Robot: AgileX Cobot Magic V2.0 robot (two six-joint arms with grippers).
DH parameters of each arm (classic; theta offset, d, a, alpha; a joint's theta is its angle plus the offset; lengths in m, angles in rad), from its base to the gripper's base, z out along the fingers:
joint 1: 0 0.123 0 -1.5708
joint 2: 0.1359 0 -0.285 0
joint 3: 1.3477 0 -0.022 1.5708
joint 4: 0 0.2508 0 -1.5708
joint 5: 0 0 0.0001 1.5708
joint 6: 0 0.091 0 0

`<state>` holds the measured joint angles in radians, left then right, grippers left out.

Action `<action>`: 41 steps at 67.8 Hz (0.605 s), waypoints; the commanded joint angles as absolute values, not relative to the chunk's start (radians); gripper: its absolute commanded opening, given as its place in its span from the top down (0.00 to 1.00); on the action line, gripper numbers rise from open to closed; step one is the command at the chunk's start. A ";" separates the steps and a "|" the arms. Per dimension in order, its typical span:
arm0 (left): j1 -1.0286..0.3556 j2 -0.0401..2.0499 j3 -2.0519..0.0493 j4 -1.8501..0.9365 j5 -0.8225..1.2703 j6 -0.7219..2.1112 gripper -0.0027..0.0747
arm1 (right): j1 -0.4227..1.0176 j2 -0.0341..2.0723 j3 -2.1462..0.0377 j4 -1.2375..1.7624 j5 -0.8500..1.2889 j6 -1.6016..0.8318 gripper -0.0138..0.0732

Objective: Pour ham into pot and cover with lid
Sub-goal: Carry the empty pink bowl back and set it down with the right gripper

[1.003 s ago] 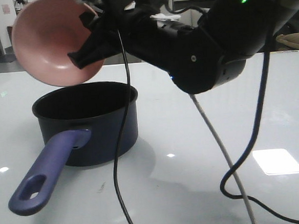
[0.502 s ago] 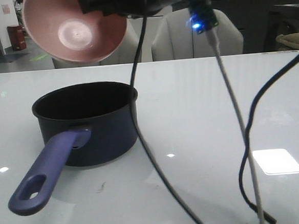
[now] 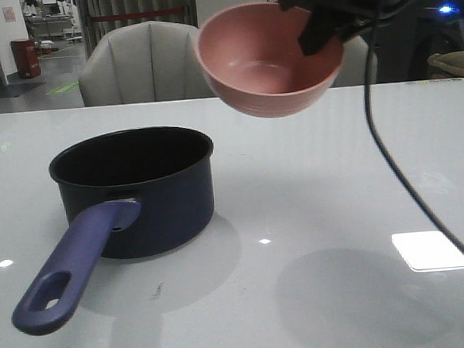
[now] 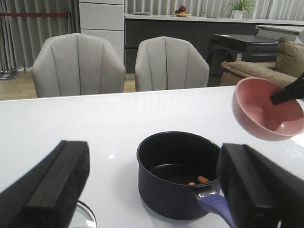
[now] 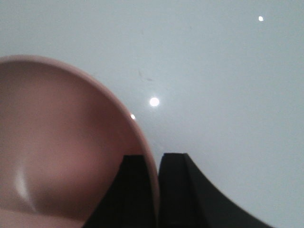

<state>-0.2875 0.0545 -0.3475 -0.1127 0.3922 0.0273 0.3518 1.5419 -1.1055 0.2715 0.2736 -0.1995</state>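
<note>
The dark navy pot (image 3: pixel 133 189) stands on the white table with its purple-blue handle (image 3: pixel 67 269) pointing toward the front left. In the left wrist view, a few orange-pink ham pieces (image 4: pixel 200 180) lie on the floor of the pot (image 4: pixel 175 190). My right gripper (image 5: pixel 156 159) is shut on the rim of an empty pink bowl (image 3: pixel 268 60), held nearly upright in the air to the right of the pot. My left gripper (image 4: pixel 152 159) hangs open with nothing in it, back from the pot. Only an edge of the glass lid (image 4: pixel 84 217) shows by the left finger.
Grey chairs (image 3: pixel 140 61) stand behind the table's far edge. A black cable (image 3: pixel 390 155) hangs from the right arm over the table's right side. A bright light patch (image 3: pixel 428 249) lies on the table at front right.
The right arm has swung the pink bowl from a steep tilt above the pot over to the right and turned it nearly upright. The arm no longer blocks the middle of the front view.
</note>
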 commanded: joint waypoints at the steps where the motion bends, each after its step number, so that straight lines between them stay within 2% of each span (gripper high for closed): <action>1: -0.296 0.068 -0.374 -0.119 0.313 0.024 0.21 | 0.286 1.490 -1.134 0.307 0.297 -0.195 0.69; 26: -0.296 0.068 -0.374 -0.119 0.313 0.024 0.21 | 0.056 1.570 -1.133 0.344 0.477 -0.196 0.69; 41: -0.296 0.068 -0.374 -0.119 0.313 0.024 0.21 | 0.025 1.678 -1.133 0.347 0.497 -0.196 0.68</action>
<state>-0.2875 0.0545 -0.3475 -0.1127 0.3922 0.0273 0.0311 1.6810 -1.1048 0.3247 0.5210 -0.1956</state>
